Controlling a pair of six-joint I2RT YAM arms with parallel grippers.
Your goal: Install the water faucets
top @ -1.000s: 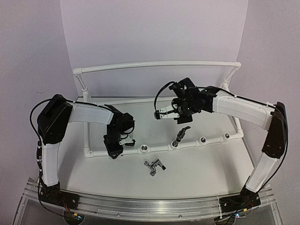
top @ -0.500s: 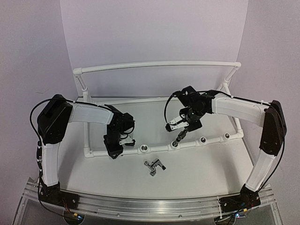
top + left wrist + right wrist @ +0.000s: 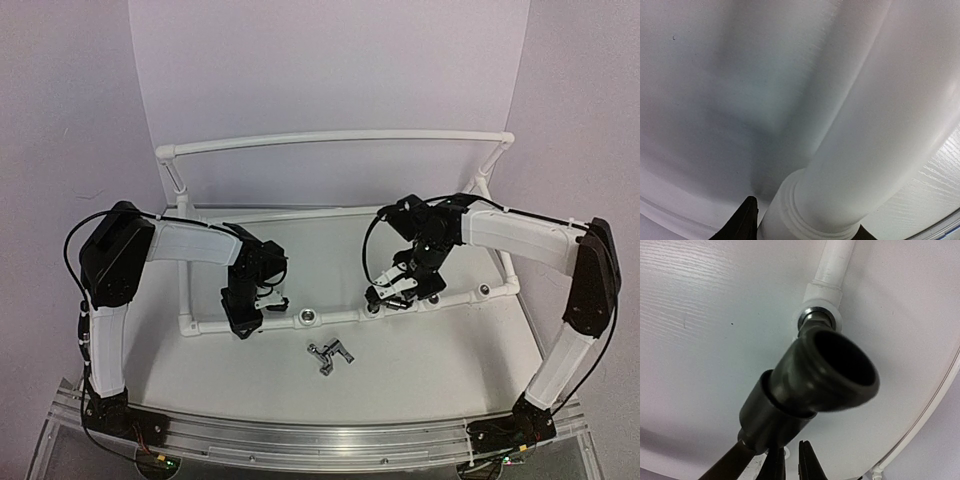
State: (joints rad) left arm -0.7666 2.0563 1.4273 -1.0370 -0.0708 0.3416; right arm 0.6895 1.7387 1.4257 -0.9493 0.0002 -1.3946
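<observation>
One dark grey water faucet stands with its stem in a silver-ringed socket of the white pipe frame. From above, that faucet is mostly hidden under my right gripper. In the right wrist view, my right gripper sits just below the faucet's body, its jaws nearly together with nothing between them. A second water faucet lies loose on the table in front of the rail. My left gripper is down on the front rail's left part, and in its wrist view my left gripper is shut on the white pipe.
The front rail carries more silver-ringed sockets, one to the left and two to the right. The frame's tall back bar spans the rear. A metal rail runs along the table's near edge.
My right gripper has come down and toward me, from above the frame's middle to the faucet in the socket, and its jaws have narrowed. The left arm has not moved.
</observation>
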